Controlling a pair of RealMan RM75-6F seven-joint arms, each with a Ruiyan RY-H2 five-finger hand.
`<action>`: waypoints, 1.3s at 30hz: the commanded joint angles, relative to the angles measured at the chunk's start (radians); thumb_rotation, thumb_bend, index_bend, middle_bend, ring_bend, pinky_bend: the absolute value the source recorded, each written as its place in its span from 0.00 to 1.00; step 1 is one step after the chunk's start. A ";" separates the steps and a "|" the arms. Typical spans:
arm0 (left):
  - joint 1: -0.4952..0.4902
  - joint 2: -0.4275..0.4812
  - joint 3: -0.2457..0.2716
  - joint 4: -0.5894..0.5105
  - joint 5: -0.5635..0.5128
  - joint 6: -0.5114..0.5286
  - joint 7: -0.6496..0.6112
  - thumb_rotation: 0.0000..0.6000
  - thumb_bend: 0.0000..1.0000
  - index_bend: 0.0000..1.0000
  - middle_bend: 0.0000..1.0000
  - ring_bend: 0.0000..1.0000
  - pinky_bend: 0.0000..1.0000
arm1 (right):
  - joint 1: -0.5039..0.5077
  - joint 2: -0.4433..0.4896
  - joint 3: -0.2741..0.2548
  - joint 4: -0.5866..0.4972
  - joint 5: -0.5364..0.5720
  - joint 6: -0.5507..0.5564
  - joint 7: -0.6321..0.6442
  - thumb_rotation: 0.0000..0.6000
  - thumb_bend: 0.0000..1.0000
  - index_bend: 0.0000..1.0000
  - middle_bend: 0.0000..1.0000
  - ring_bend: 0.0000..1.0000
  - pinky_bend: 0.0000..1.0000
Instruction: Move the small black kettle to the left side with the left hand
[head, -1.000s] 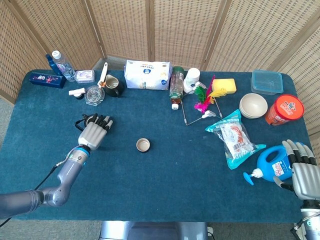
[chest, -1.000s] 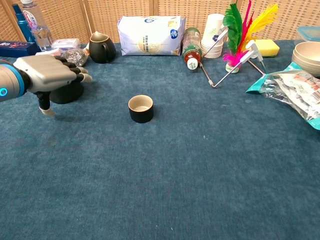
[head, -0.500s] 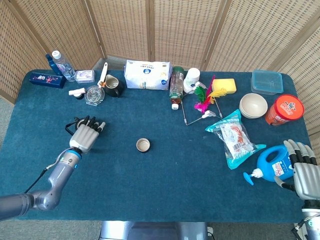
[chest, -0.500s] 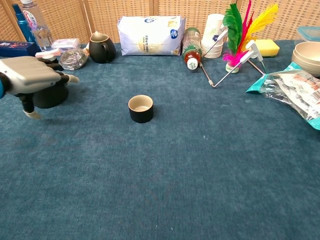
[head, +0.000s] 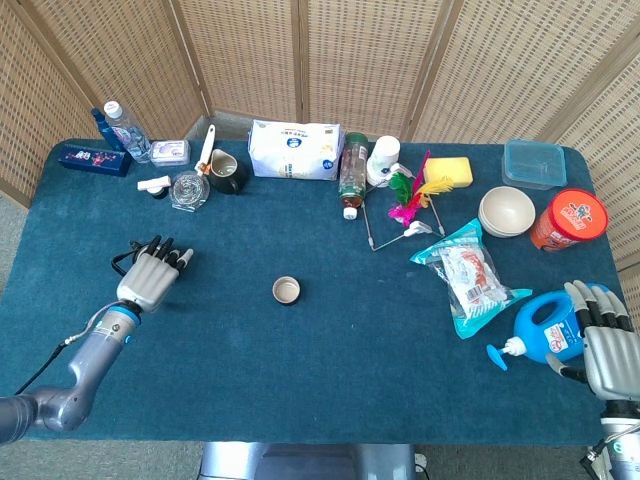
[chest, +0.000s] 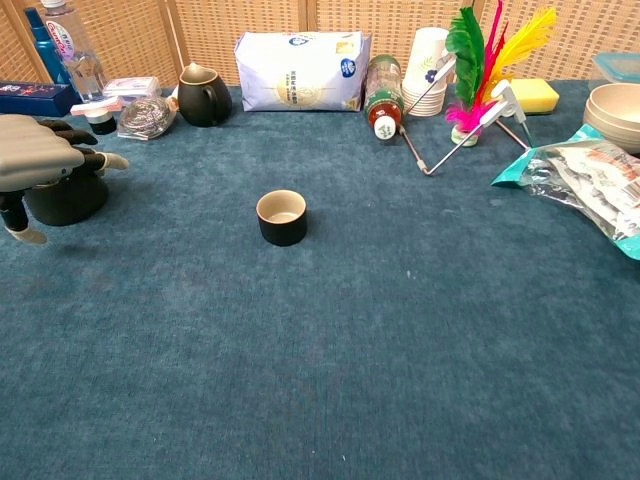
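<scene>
The small black kettle (chest: 62, 199) sits low over the blue cloth at the left, and my left hand (chest: 38, 165) grips it from above. In the head view the left hand (head: 151, 277) covers the kettle almost entirely; only a thin dark loop of it (head: 124, 258) shows at the hand's left. My right hand (head: 610, 345) rests at the table's front right corner with its fingers apart, beside a blue detergent bottle (head: 545, 330), holding nothing.
A small black cup (chest: 282, 217) stands mid-table. Along the back left are a dark pitcher (chest: 203, 95), a glass jar (chest: 146, 115), a water bottle (chest: 70, 45) and a blue box (chest: 35, 97). A white bag (chest: 300, 70) and feather toys (chest: 480, 60) lie further right.
My left hand has carried the kettle steadily leftward, away from the black cup. The right hand has stayed where it was.
</scene>
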 joint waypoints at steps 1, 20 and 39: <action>0.010 0.011 0.006 -0.003 0.033 0.000 -0.030 1.00 0.05 0.00 0.18 0.00 0.04 | 0.001 -0.001 -0.001 -0.001 0.000 -0.003 -0.003 1.00 0.00 0.00 0.00 0.00 0.00; 0.060 0.084 0.038 -0.059 0.164 0.007 -0.116 1.00 0.05 0.00 0.21 0.00 0.04 | 0.000 -0.001 -0.001 -0.005 0.010 -0.005 -0.010 1.00 0.00 0.00 0.00 0.00 0.00; 0.138 0.137 0.078 -0.046 0.234 0.031 -0.165 1.00 0.05 0.00 0.24 0.00 0.03 | -0.003 0.004 -0.001 -0.013 0.013 -0.004 -0.005 1.00 0.00 0.00 0.00 0.00 0.00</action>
